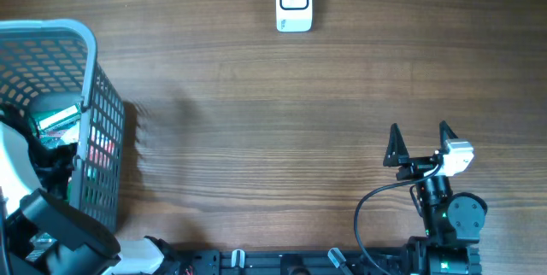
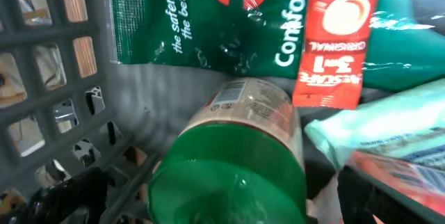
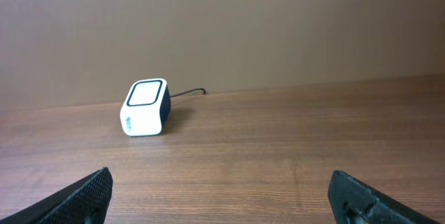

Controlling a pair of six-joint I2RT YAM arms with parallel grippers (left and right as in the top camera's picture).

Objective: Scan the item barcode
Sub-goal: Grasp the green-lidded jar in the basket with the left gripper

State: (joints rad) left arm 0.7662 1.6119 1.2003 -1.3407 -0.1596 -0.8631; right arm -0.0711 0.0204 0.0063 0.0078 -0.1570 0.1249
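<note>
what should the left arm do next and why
Probably lower the open left gripper onto the green-lidded jar and close. The jar lies right under it in the basket, nothing is held yet, and the scanner has no item before it.

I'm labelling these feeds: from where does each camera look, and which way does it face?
Overhead: above the table, looking straight down; shows the open right gripper and the left arm reaching into the basket.
Left wrist: inside the basket, facing a green-lidded jar and packets; one dark finger shows lower left.
Right wrist: low over the table, facing the scanner and wall; both fingertips at bottom corners.
Shared: overhead and right wrist both show the scanner.
</note>
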